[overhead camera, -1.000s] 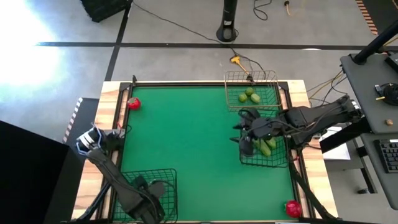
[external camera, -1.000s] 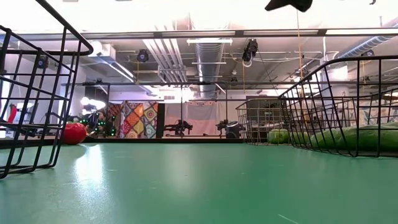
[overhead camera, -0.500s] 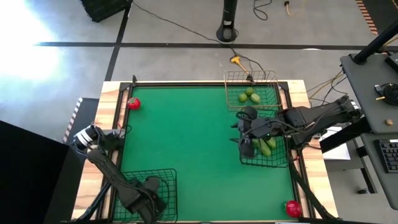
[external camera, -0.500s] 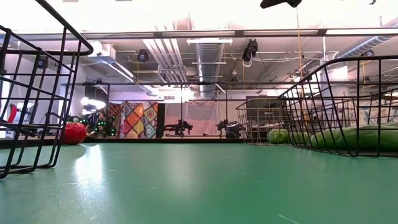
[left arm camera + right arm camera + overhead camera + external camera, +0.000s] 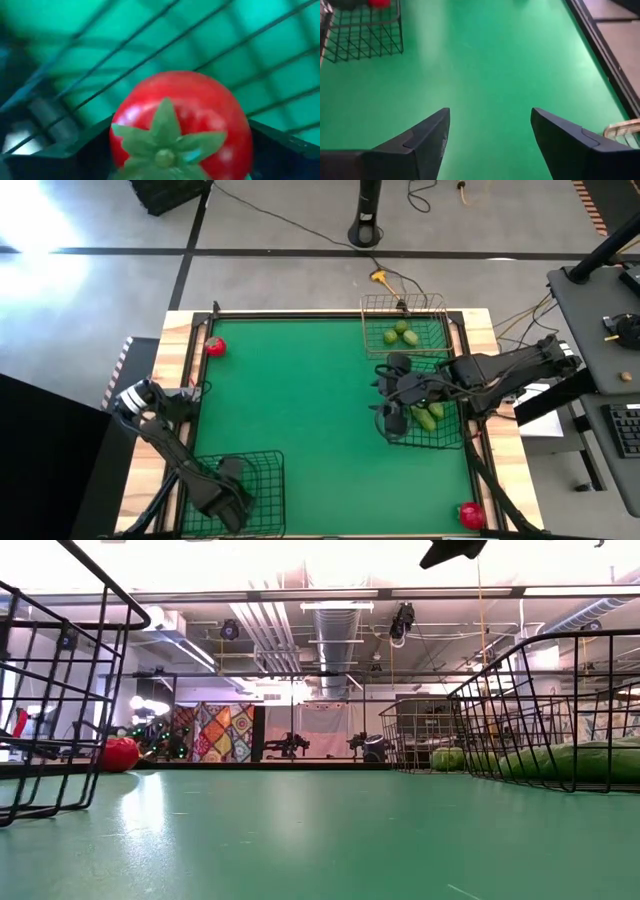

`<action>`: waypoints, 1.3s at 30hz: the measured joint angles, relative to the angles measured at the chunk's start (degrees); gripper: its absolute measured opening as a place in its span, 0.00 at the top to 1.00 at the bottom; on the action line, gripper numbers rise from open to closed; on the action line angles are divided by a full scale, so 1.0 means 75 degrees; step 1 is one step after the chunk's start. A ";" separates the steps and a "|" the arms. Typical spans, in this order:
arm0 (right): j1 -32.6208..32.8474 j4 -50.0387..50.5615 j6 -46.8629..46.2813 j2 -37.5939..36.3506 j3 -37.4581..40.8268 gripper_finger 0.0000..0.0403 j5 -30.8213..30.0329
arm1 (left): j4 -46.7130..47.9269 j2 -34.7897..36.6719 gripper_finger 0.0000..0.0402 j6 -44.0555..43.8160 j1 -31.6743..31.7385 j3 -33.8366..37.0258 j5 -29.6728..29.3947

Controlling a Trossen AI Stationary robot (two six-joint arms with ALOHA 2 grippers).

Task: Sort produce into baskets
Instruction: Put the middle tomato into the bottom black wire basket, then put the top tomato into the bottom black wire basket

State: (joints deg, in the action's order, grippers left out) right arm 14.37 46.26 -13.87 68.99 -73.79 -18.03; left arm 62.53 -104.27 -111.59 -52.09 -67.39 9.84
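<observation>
My left gripper [image 5: 232, 480] is over the black wire basket [image 5: 268, 462] at the table's near left and is opening around a glossy red tomato [image 5: 185, 115] with a green calyx. The arm hides the tomato in the high view. My right gripper [image 5: 390, 408] is open and empty, above the green table at the left rim of the second black basket [image 5: 445, 444], where green cucumbers [image 5: 428, 417] lie. Light-green round pieces [image 5: 402, 333] lie in the tan basket [image 5: 400, 302]. One red piece [image 5: 215, 347] rests on the table at the far left, another [image 5: 471, 515] at the near right. My left gripper is letting go of the tomato between its two fingers, which show dark on either side of its lower flanks [image 5: 116, 146]. The calyx faces the wrist camera. The basket's mesh lies right behind the tomato. I cannot tell whether the tomato touches the mesh.
The low view shows the left basket's wall [image 5: 60, 690] close by and the right basket's wall [image 5: 540, 710], with open green table between them. A raised wooden frame [image 5: 180, 340] borders the table. A cable and a yellow plug [image 5: 380, 277] lie behind the far edge.
My left gripper has shifted a little toward the table's left edge over the near-left basket, now letting go of the tomato. My right gripper has kept its place at the cucumber basket's rim and stays open.
</observation>
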 joint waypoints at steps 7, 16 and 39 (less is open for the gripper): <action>0.0000 0.0688 -0.0830 -0.0017 -0.0080 0.24 0.0004 | 0.3374 0.0076 0.10 0.1205 0.0419 -0.1928 0.0378; 0.0618 0.1040 -0.1640 -0.0017 -0.0078 0.17 -0.0002 | 0.3657 0.0445 0.10 0.4518 0.1638 -0.3922 -0.3763; 0.3229 0.0843 -0.4686 0.0061 0.1301 0.16 -0.0018 | 0.3393 0.2857 0.10 0.8208 1.0496 -0.0248 -0.4415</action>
State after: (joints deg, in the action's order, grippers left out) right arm 38.59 52.58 -49.02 69.45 -64.03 -18.16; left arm 87.98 -82.84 -50.03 26.64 -69.26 -23.27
